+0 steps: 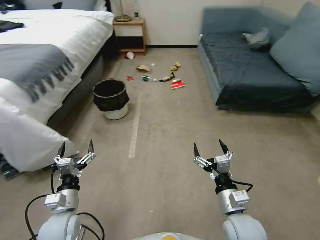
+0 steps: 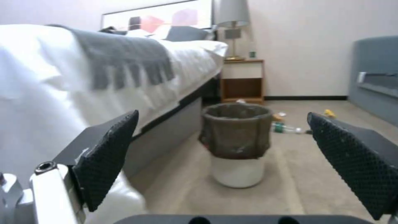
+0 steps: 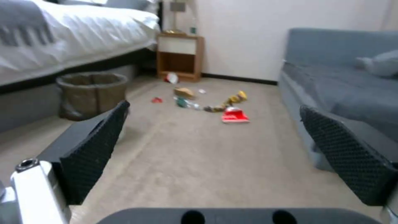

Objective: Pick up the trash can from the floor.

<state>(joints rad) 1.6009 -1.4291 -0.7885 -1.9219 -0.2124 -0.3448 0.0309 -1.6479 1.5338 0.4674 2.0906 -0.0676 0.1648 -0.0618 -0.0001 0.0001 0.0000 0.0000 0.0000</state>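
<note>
- Head view: trash can [image 1: 111, 99] stands upright on the floor [image 1: 173, 140], just beside the bed [image 1: 50, 66], at the bed's foot-side edge. Black bag is folded over its rim; white base shows below.
- Head view: pale tape strip [image 1: 135, 126] runs along the carpet just on the far side of the trash can from the bed.
- Head view: left gripper [image 1: 76, 148] held above the carpet, well short of the trash can, fingers spread, nothing between them. It sits close to the hanging white bedding.
- Head view: right gripper [image 1: 209, 147] also above the carpet, farther from the bed than the tape strip, fingers spread and empty.
- Head view: scattered litter [image 1: 160, 75] lies beyond the trash can, between the bed and the sofa [image 1: 253, 70]; nightstand [image 1: 130, 35] stands against the wall by the bed's head.
- Left wrist view: trash can [image 2: 236, 143] sits framed between the two spread finger pads [image 2: 105, 158], apart from them, bed [image 2: 83, 77] alongside it.
- Right wrist view: trash can [image 3: 92, 93] stands beside the bed [image 3: 74, 31], partly behind one finger pad [image 3: 89, 152]; litter [image 3: 234, 115] lies on open carpet; sofa [image 3: 344, 90] opposite the bed.
</note>
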